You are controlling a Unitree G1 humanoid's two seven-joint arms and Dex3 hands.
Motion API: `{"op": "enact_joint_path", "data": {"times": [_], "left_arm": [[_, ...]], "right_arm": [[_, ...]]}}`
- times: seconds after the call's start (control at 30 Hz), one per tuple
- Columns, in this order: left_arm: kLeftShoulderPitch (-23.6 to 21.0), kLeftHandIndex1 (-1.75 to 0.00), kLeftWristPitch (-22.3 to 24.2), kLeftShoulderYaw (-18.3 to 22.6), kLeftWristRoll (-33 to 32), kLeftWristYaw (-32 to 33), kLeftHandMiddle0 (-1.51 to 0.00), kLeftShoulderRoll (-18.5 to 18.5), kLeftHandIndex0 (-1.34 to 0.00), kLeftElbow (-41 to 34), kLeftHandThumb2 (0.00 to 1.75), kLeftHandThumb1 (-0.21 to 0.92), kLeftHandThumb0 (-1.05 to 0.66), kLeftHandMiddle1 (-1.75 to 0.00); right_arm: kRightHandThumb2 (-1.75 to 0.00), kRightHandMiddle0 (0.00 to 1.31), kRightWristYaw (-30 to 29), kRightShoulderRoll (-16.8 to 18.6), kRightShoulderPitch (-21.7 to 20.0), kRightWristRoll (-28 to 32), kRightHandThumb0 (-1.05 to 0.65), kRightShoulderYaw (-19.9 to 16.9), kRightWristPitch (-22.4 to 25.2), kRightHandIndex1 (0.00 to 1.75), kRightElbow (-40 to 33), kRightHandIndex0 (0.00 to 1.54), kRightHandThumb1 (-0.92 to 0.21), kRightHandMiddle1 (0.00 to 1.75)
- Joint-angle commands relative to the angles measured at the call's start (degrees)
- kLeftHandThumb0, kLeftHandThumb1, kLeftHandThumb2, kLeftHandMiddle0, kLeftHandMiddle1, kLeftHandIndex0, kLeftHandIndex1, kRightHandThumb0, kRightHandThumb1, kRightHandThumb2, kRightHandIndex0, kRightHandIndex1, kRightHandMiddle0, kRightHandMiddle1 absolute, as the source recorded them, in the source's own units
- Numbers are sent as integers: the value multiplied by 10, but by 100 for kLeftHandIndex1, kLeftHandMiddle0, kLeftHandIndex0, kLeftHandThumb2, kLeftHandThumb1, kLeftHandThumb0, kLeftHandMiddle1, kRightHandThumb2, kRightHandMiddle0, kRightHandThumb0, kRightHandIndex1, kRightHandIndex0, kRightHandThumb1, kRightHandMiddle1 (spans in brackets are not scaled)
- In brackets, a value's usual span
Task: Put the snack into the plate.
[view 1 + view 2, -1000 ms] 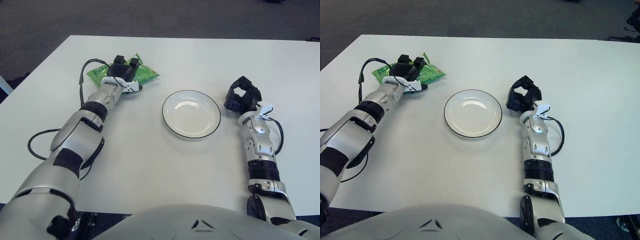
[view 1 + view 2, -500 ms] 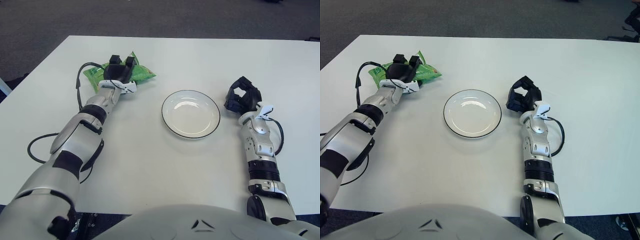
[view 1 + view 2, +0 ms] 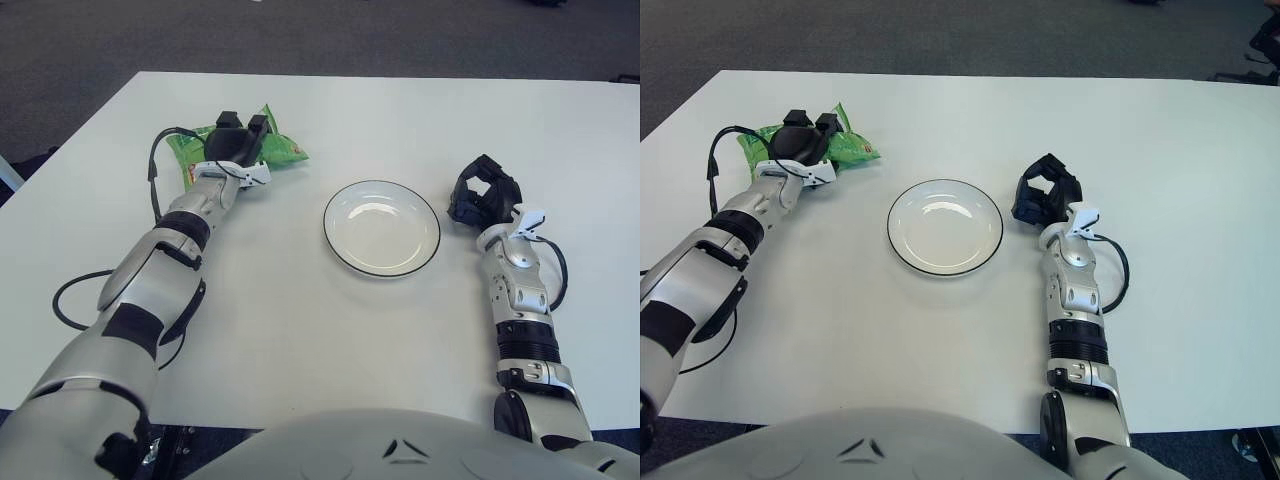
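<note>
**Left hand on the snack bag**

The left hand point(image 3: 238, 143) is over the green snack bag point(image 3: 280, 151) at the far left of the white bench point(image 3: 300, 320), fingers wrapped on it. The plate point(image 3: 382, 227) lies well apart, mid-bench. The right hand point(image 3: 484, 193) shows just right of the plate, fingers curled, holding nothing.
</note>
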Motion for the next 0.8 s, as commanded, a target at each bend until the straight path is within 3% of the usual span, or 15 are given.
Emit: {"op": "enact_joint_path", "data": {"times": [0.0,0.77], "left_arm": [[47,-175,5,-6,1,-32,-80,6,-108,20,159,9,57,-175],[39,-175,-57,48,-15,18,-85,58,-117,-167,166,3,60,-175]], "right_arm": [[-139,66,2,9,55,3,-50,-3,4,175,19,133,-26,175],[-138,65,5,7,44,1,-50,-3,1,175,39,133,-27,175]]}}
